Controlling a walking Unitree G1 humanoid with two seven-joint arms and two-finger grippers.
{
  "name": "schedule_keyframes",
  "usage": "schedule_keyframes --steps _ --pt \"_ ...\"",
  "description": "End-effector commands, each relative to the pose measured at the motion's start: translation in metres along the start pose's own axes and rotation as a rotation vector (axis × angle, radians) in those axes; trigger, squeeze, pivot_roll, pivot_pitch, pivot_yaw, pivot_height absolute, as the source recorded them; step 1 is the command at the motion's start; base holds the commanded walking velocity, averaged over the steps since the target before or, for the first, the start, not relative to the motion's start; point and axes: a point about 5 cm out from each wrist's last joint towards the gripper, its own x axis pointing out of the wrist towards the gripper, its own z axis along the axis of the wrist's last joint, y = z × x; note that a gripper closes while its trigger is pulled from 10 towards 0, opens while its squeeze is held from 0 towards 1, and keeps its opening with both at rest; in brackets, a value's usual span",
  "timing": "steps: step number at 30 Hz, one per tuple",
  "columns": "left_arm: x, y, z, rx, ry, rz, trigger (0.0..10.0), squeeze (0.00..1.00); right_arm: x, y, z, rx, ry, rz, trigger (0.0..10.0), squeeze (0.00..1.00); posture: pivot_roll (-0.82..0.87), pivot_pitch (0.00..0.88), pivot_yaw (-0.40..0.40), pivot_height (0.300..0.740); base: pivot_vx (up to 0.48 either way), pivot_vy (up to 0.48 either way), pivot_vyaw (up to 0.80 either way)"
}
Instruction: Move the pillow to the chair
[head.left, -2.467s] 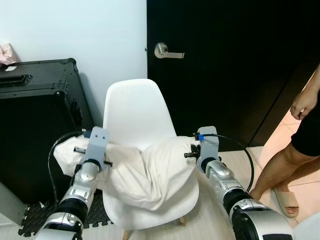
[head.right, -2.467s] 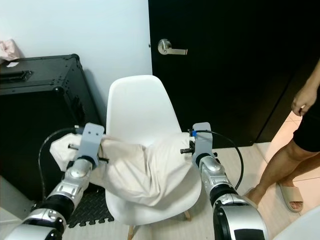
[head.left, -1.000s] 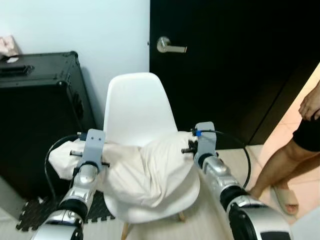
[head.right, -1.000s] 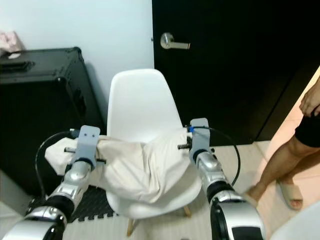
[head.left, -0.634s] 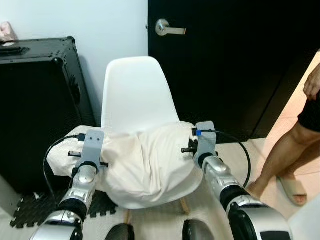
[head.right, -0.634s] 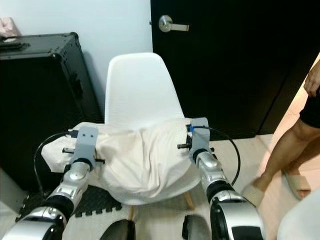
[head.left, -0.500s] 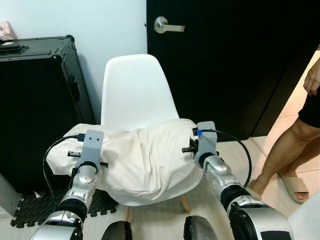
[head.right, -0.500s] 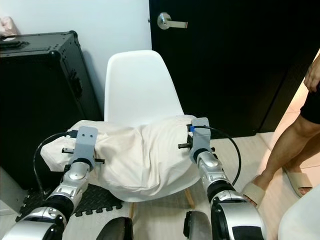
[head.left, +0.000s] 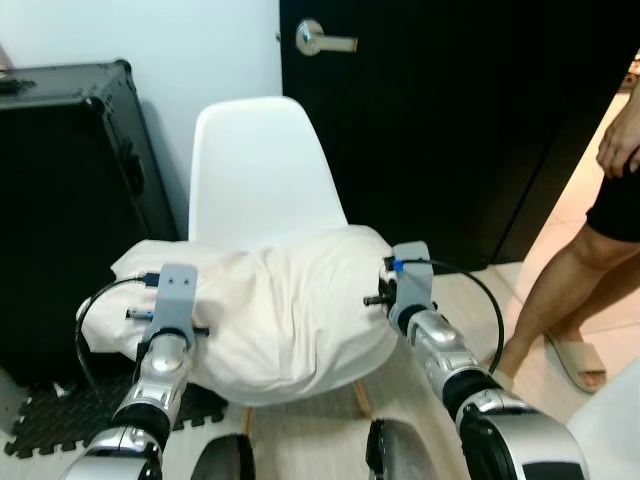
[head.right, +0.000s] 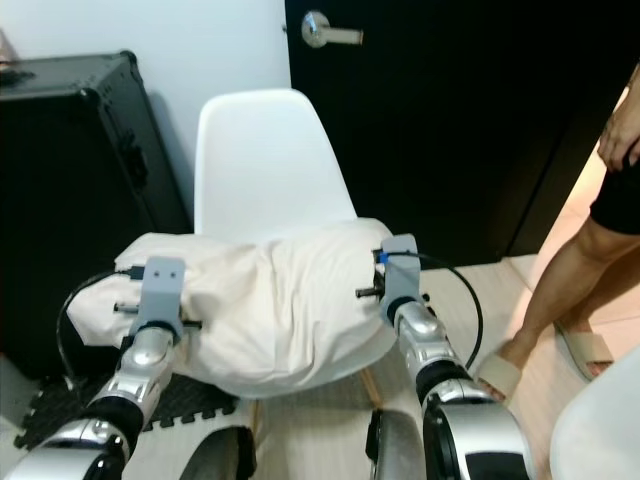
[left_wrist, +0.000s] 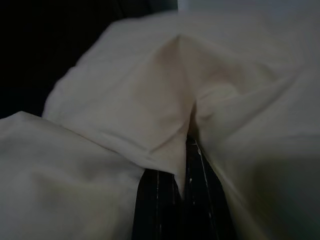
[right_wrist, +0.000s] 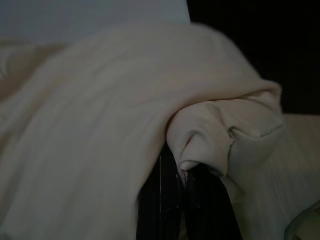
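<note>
- Two grippers, left gripper (left_wrist: 182, 165) and right gripper (right_wrist: 180, 175), clamped on pinched folds of the pillow (head.left: 280, 305); black fingers (left_wrist: 155, 205) pressed together with cloth bunched between them in both wrist views.
- Pillow draped across the seat of the white chair (head.left: 255, 170), sagging in the middle, its left end overhanging the seat edge toward the black case (head.left: 60, 190).
- Step in hand, by judgement: settling and releasing the pillow on the seat.
- Best done by shifting the load toward the robot's right first, so the overhanging end rests on the seat rather than hanging off it.
- Then lowering until the cloth goes slack before parting the fingers, both sides together.
- Straight backward withdrawal advised, to avoid dragging the fabric off the front edge.
- Person's leg (head.left: 560, 300) standing near on the right; wide swings of the right arm best avoided.
</note>
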Motion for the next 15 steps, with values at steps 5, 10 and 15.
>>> schedule_keyframes --steps 5,10,15 --pt "-0.003 0.001 -0.008 -0.004 0.026 -0.004 10.0 0.0 0.003 0.022 -0.006 -0.046 0.052 0.073 10.0 0.0 0.07 0.19 -0.092 0.55 0.0 0.0 0.0" --pt "0.0 0.005 -0.006 -0.015 0.038 0.017 10.0 0.0 0.006 0.032 -0.001 -0.056 0.05 0.095 10.0 0.0 0.07 0.197 -0.1 0.55 0.0 0.0 0.0" --pt "0.011 0.017 0.01 -0.048 0.024 0.084 10.0 0.0 0.012 0.047 0.013 -0.058 0.022 0.119 10.0 0.0 0.07 0.194 -0.099 0.55 0.0 0.0 0.0"
